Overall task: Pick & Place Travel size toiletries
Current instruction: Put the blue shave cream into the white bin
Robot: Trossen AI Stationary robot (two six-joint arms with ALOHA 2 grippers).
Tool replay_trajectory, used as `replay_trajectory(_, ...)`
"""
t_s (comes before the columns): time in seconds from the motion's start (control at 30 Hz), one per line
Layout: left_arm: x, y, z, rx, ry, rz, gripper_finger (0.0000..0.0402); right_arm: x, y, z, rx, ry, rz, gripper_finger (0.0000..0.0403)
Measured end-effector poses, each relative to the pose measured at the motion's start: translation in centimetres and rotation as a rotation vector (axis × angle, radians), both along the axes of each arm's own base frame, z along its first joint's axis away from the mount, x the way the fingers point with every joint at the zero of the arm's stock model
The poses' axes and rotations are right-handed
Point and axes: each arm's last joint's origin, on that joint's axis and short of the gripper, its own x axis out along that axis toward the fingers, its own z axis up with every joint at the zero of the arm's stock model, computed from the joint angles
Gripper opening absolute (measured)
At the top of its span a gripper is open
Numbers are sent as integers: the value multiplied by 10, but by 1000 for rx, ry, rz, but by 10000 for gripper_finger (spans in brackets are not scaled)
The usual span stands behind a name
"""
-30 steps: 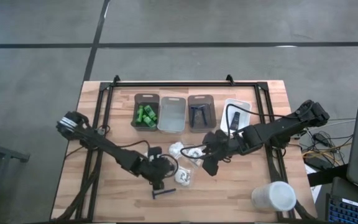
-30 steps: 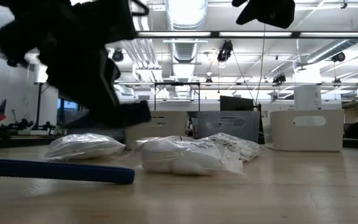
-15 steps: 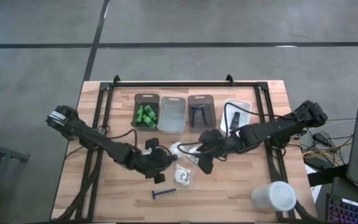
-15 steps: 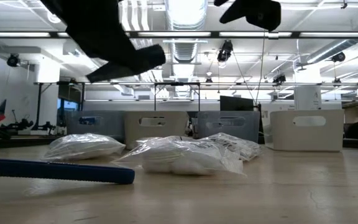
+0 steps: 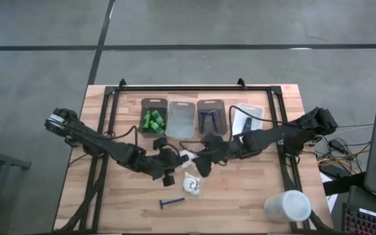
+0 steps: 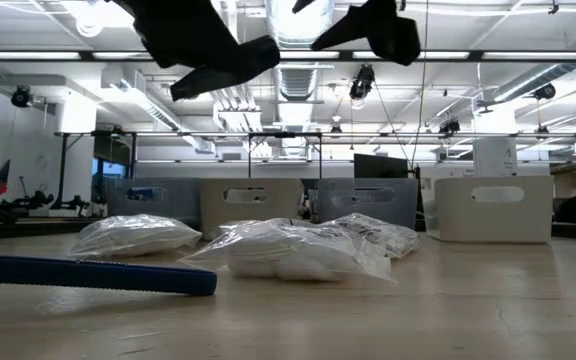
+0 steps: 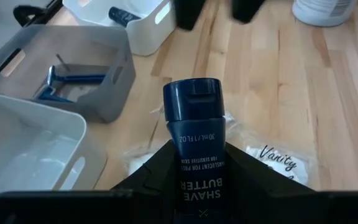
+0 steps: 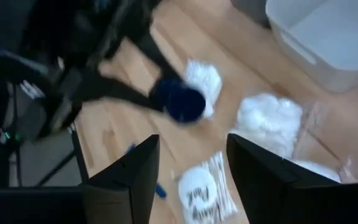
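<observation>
Butcher-block table (image 5: 109,209) fills the middle of the high view, ringed by grey concrete floor, and the low view looks across it into a workshop with ceiling lights and grey desks. Along the table's upper part stand four bins: a grey one holding bright green mini bottles (image 5: 153,121), a clear bin (image 5: 181,119), a grey bin with dark blue razors (image 5: 207,119), and a white bin (image 5: 253,112) with a black tube. A large white cup (image 5: 287,206) sits at the lower right. White clear-wrapped packets (image 5: 192,184) lie at the centre, directly under both arms, and a loose blue razor (image 5: 171,203) lies below them. The left gripper (image 5: 168,161), raised above the packets, is clamped on a dark blue tube (image 7: 193,124) printed "SHAVE BUTTER", cap pointing away from the wrist. The right gripper (image 5: 200,163) hangs just beside it over the packets, its fingers (image 8: 127,177) spread apart with nothing between them.
</observation>
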Motion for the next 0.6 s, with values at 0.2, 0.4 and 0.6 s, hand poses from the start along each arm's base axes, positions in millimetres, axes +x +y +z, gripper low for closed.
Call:
replay_trajectory(0.2, 4, 3, 9, 20, -19, -7, 112, 6, -7, 1, 24, -30, -18, 192)
replay_trajectory(0.4, 6, 6, 11, 33, -22, -7, 112, 8, -8, -2, 53, -18, -23, 176)
replay_trajectory(0.6, 7, 6, 11, 32, -30, -9, 112, 10, -9, 0, 81, -44, -18, 168)
